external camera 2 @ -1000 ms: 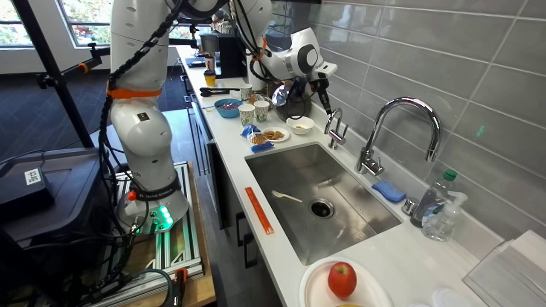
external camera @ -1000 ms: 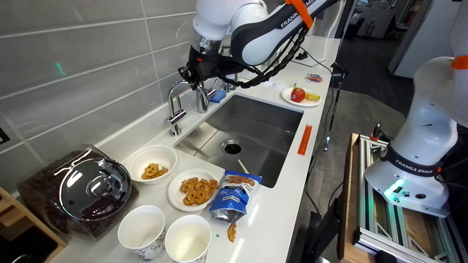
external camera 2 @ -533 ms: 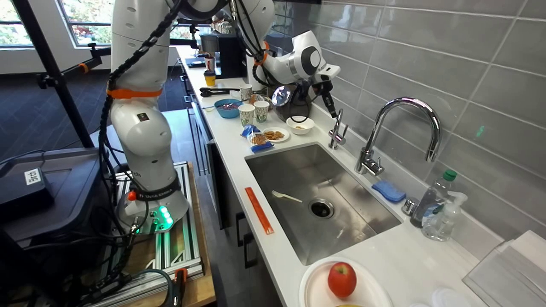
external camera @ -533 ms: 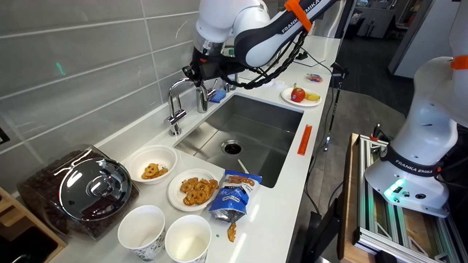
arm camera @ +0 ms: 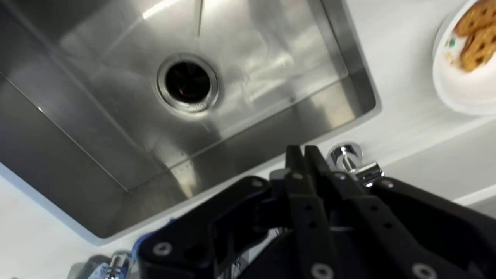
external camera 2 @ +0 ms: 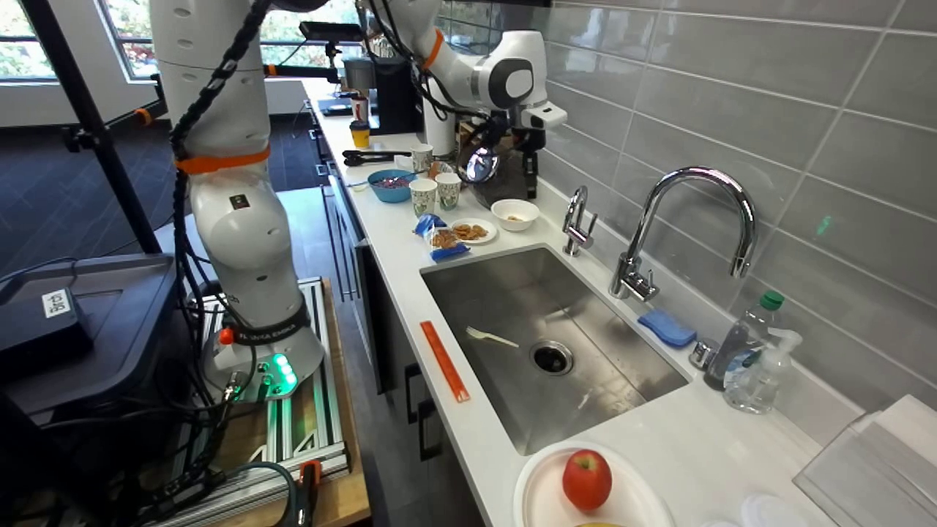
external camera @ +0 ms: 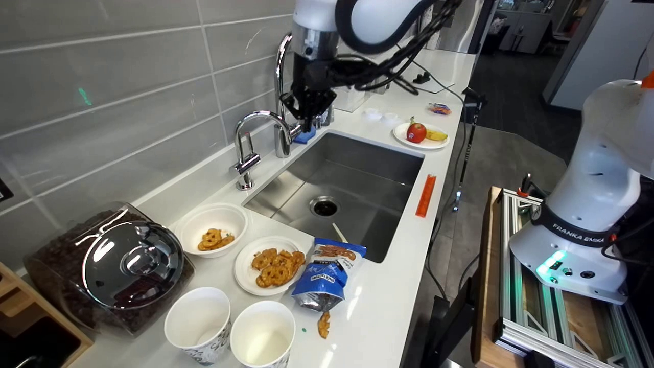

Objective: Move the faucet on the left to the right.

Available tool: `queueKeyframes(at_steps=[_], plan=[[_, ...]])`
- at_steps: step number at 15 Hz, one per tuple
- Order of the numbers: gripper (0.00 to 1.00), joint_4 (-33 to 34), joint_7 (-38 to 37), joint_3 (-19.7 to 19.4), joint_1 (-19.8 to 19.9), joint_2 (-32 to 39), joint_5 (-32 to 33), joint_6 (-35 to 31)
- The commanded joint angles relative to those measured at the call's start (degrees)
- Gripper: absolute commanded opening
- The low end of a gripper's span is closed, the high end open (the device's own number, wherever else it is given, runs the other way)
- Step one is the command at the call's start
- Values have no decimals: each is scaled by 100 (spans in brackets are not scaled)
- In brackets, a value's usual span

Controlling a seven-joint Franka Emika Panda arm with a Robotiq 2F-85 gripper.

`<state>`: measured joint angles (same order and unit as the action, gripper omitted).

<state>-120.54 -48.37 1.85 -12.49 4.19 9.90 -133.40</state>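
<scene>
There's the short faucet (external camera: 246, 163), standing right beside the sink (external camera: 370, 191); fingers (arm camera: 294, 159) closed together, empty, near its spout but apart. Sweep in too high and they could skim over; overshoot, and the tall faucet (external camera 2: 646, 219) might take a knock.

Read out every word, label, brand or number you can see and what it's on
"FRANKA EMIKA": on the arm's base.
Too small or blurred to read: blue snack bag, paper cups, black pole, drain ring, dark bottle, white sticker on the black box.
</scene>
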Motion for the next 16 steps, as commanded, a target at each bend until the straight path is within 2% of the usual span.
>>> queueKeyframes(at_steps=[1, 5, 9, 11, 14, 15, 16], plan=[[41, -511, 713, 238, 233, -1285, -1169, 1623], [71, -362, 1679, 189, 402, -2200, -1714, 3454], [100, -250, 2877, 139, 605, -2828, -1692, 4506], [100, -146, 3511, 118, 667, -2984, -1508, 4935], [100, -100, 4366, 129, 737, -3196, -1056, 4679], [100, -102, 4430, 91, 778, -3224, -1075, 4453], [100, -65, 4097, 190, 808, -3117, -1210, 4677]])
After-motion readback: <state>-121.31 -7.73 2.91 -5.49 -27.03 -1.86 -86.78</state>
